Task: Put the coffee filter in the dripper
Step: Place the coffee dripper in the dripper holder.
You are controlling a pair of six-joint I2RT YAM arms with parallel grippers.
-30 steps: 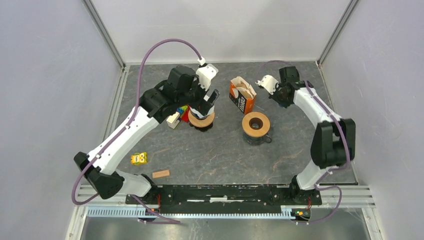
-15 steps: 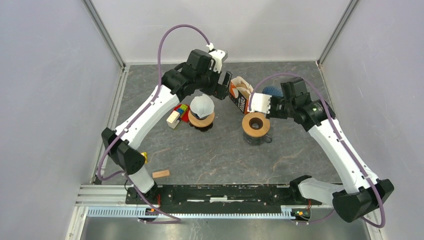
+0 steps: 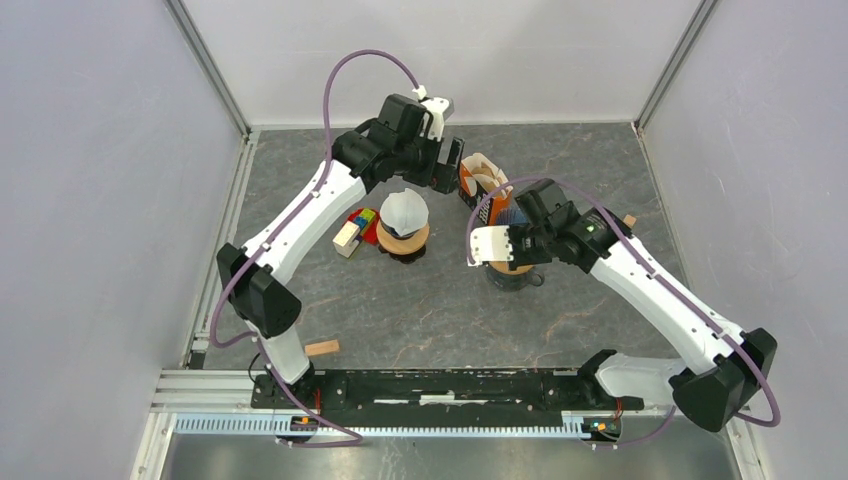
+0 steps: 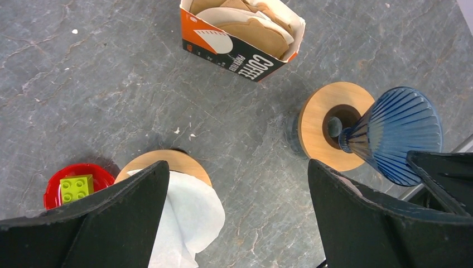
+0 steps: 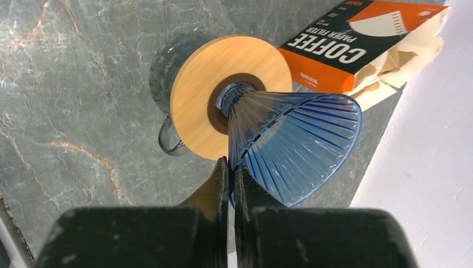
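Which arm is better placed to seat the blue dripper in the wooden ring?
Right. The right gripper holds the blue dripper by its rim, tip at the wooden ring. The left gripper hangs open near the filter box.

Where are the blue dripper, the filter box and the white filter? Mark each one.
blue dripper (image 5: 295, 145), right wrist view, on its ribbed cone wall.
filter box (image 4: 234, 51), left wrist view, on its printed front face.
white filter (image 4: 189, 218), left wrist view, on the folded paper.

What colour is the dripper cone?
The dripper cone is ribbed translucent blue; clearest in the right wrist view.
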